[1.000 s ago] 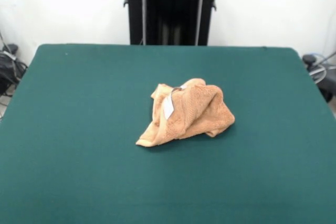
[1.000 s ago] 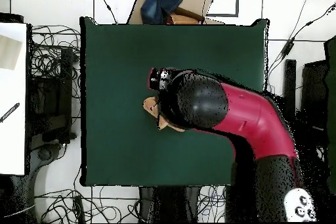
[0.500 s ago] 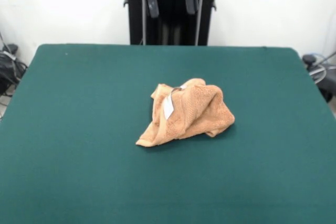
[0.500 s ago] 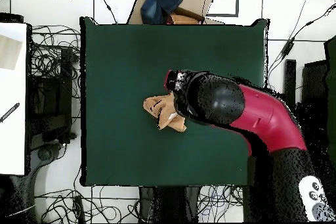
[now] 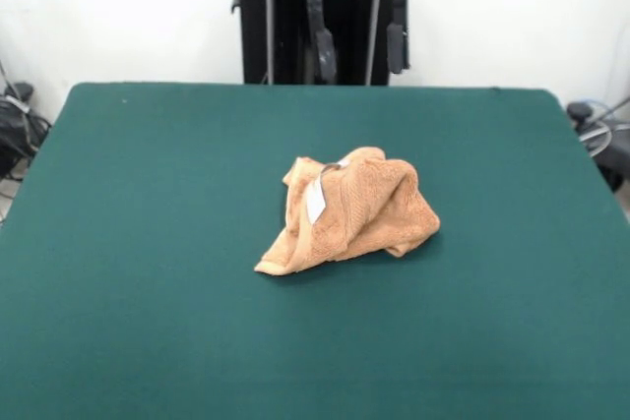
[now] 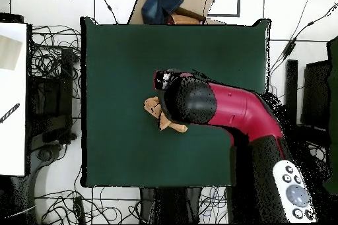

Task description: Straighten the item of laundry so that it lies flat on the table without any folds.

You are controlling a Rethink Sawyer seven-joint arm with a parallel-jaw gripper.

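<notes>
Currently, status by item:
towel (image 5: 346, 211): bunched in a heap near the centre of the table (image 5: 148, 194), folded over itself, white label (image 5: 315, 202) showing on its side.
clearance: bare green felt all round towel; every table edge well apart from it.
gripper (image 5: 356, 44): high above towel, fingers (image 5: 320, 48) spread apart, holding nothing.
hidden: in overhead view the arm (image 6: 224, 107) covers most of towel; only one edge shows.
</notes>
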